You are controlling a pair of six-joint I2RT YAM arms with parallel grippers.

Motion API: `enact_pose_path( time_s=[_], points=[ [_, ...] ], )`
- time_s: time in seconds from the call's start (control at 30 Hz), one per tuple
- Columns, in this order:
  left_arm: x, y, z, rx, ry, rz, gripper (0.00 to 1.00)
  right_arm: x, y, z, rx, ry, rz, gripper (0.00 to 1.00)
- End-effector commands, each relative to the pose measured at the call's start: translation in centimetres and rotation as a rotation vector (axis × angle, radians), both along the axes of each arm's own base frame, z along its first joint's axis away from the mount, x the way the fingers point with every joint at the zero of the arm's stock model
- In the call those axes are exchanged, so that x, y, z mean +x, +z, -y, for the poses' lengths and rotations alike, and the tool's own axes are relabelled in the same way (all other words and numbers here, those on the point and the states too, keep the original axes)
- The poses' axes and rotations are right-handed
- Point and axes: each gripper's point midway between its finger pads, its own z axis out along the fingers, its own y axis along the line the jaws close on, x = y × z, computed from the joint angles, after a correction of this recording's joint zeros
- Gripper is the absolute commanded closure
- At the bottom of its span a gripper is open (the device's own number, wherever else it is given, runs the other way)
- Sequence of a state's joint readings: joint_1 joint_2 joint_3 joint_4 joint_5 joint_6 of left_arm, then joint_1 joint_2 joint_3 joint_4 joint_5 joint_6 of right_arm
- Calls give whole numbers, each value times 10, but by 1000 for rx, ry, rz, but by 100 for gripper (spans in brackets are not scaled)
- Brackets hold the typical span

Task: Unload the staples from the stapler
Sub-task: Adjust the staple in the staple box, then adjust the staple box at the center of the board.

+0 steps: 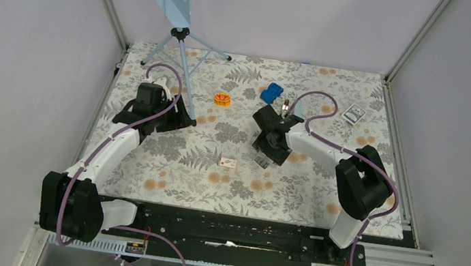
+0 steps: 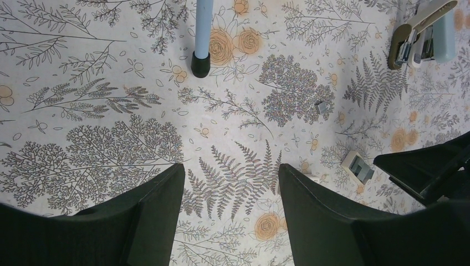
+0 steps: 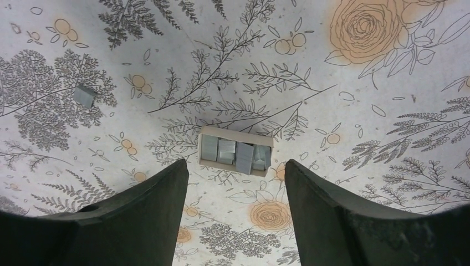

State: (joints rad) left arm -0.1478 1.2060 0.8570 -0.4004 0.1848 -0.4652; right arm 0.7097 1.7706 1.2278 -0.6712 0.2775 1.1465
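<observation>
1. Your right gripper [image 3: 235,166] is hovering over the middle of the floral mat [image 1: 293,196], with open cloth around it. Nearest to it are a small open tray [image 3: 235,151] right under its fingertips and the white box with an orange mark [image 1: 227,162] just to its left.
2. Your left gripper [image 2: 230,169] is working closer to the mat's left edge, near the tripod [image 1: 180,36] legs, so room is tighter there.
3. Both arms are reaching forward with their fingers angled down at the mat. Both pairs of jaws are standing wide apart and gripping nothing.
4. The staples [image 3: 84,95], a short grey strip, are lying loose on the mat, apart from the tray and to its left in the right wrist view. The tray is holding more grey strips.
5. The stapler [image 2: 424,33] is lying hinged open toward the far side, between a blue object and a card [image 1: 354,113].
6. Print on the white box and the card is showing too small to read.
</observation>
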Motion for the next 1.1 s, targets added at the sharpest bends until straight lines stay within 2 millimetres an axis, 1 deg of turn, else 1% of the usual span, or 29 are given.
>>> enact_pose_path(
  time_s=[0.0, 0.2, 0.3, 0.5, 0.53, 0.57, 0.8, 1.0, 1.07],
  points=[
    [6, 16, 1, -26, 1, 66, 33, 7, 8, -10, 11, -10, 21, 28],
    [6, 16, 0, -28, 3, 68, 33, 4, 0, -10, 0, -23, -13, 23],
    [7, 17, 0, -30, 3, 71, 32, 2, -3, -8, -10, -26, -24, 16],
    [6, 17, 1, -37, 0, 69, 32, 2, -2, -9, -2, -34, -15, 11],
    [6, 17, 1, -39, -1, 69, 32, 3, -2, -10, -1, -32, -13, 2],
    [7, 18, 1, -39, -1, 72, 32, 4, -2, -11, -1, -31, -13, 1],
    [7, 19, 1, -46, -3, 74, 32, 7, -8, -16, 3, -32, -22, 0],
    [6, 19, 1, -47, -2, 74, 32, 2, -28, -20, -9, -13, -68, 0],
    [7, 19, 0, -47, 0, 77, 32, 0, -36, -21, -21, 2, -83, 2]
  ],
)
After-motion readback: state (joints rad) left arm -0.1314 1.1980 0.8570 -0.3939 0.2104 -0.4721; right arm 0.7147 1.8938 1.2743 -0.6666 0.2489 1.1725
